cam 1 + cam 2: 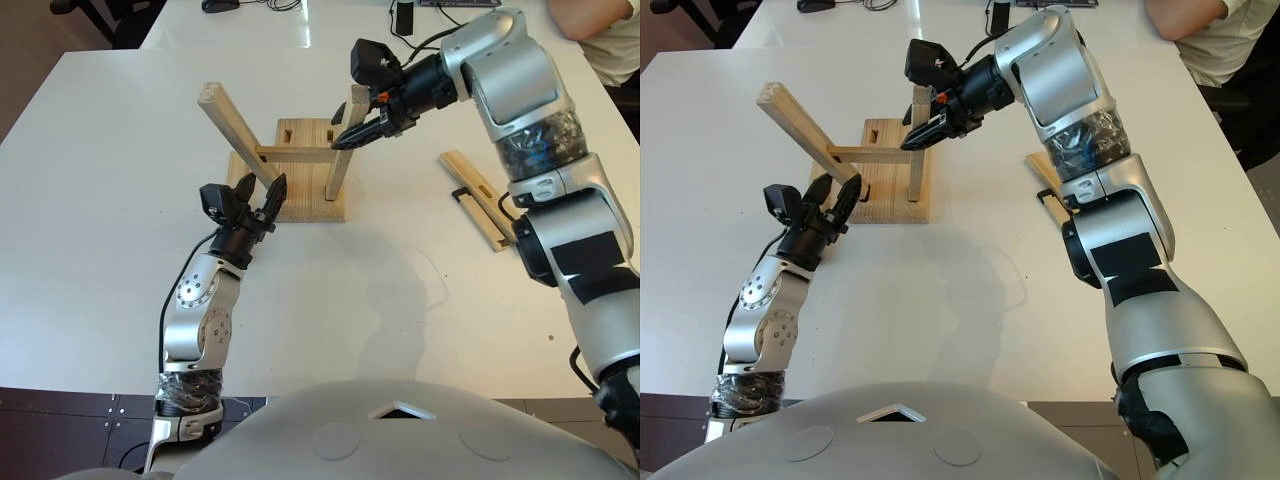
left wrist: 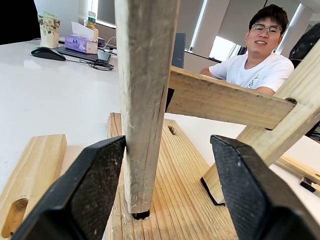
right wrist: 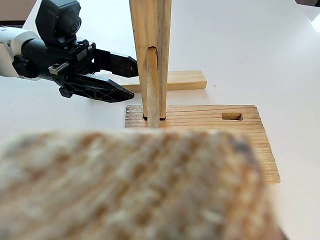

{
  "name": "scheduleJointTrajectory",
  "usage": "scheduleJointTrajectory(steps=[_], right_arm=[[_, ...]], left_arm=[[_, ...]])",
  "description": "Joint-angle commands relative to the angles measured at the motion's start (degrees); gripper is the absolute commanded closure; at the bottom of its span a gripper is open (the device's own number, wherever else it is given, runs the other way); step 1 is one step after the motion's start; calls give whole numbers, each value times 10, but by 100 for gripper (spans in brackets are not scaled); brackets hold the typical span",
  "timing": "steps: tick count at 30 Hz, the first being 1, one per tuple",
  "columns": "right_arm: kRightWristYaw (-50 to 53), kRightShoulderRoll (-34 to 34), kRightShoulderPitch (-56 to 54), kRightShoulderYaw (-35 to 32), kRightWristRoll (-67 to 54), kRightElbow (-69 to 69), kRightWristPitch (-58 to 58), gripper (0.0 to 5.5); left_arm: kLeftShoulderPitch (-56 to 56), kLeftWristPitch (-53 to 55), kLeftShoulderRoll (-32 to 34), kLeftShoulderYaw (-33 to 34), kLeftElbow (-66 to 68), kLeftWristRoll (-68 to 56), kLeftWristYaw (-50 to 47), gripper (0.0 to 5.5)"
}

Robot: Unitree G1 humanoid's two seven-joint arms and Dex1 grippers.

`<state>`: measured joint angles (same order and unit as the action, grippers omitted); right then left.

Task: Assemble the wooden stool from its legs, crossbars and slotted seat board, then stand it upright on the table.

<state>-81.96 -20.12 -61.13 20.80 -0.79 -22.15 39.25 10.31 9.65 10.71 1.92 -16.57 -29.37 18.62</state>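
Observation:
The slotted seat board [image 1: 305,203] lies flat on the white table. Two legs stand in its slots: the left leg [image 1: 230,125] leans outward, the right leg [image 1: 343,168] is nearly upright. A crossbar [image 1: 295,154] joins them. My left gripper [image 1: 262,186] is open at the foot of the left leg [image 2: 145,100], one finger [image 2: 95,190] against the wood and the other finger [image 2: 245,195] clear of it. My right gripper [image 1: 352,137] is shut on the right leg just above the crossbar joint.
More stool parts [image 1: 478,195] lie on the table to the right of the board. Another slotted wooden piece [image 2: 30,170] lies along the board's left side. A mouse [image 1: 220,5] and cables sit on the far table.

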Motion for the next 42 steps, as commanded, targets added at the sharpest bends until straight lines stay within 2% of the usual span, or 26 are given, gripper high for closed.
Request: scheduleJointTrajectory(steps=[1, 3, 4, 9, 12, 16, 18, 21, 24, 28, 31, 33, 35, 38, 42], right_arm=[[-6, 22, 92, 29, -50, 53, 72, 347], [13, 11, 101, -2, -62, 82, 53, 347], [22, 3, 108, -22, -71, 98, 42, 310], [70, -60, 160, -90, -95, 204, 7, 223], [97, -97, 187, -141, -122, 269, 30, 169], [131, -118, 202, -236, -202, 344, 74, 169], [165, -112, 193, -300, -258, 378, 103, 169], [268, -64, 164, -412, -360, 416, 147, 169], [410, 2, 141, -466, -402, 421, 153, 169], [523, 33, 180, -422, -351, 433, 120, 169], [589, 61, 195, -392, -320, 442, 91, 169], [626, 85, 218, -350, -288, 456, 64, 188], [647, 101, 252, -305, -258, 467, 40, 211], [695, 96, 312, -245, -178, 473, 2, 263], [792, 98, 416, -238, -74, 494, -15, 318]], left_arm=[[-8, 33, 11, -30, -46, -28, 47, 242], [-5, 41, 18, -26, -52, -33, 48, 242], [-3, 46, 23, -23, -55, -34, 47, 242], [10, 63, 46, 11, -47, -42, 50, 242], [19, 78, 57, 26, -55, -49, 56, 242], [33, 105, 64, 36, -84, -68, 56, 242], [39, 127, 66, 35, -123, -94, 55, 242], [22, 166, 63, 7, -192, -141, 50, 242], [-17, 194, 72, -12, -227, -158, 42, 242], [-57, 219, 120, 43, -267, -205, 36, 242], [-159, 208, 162, 128, -292, -302, -4, 242], [-283, 176, 187, 213, -225, -340, -78, 242], [-343, 168, 214, 254, -156, -310, -120, 242], [-298, 166, 228, 237, -79, -197, -128, 242], [-181, 149, 181, 165, -36, -71, -151, 284]])
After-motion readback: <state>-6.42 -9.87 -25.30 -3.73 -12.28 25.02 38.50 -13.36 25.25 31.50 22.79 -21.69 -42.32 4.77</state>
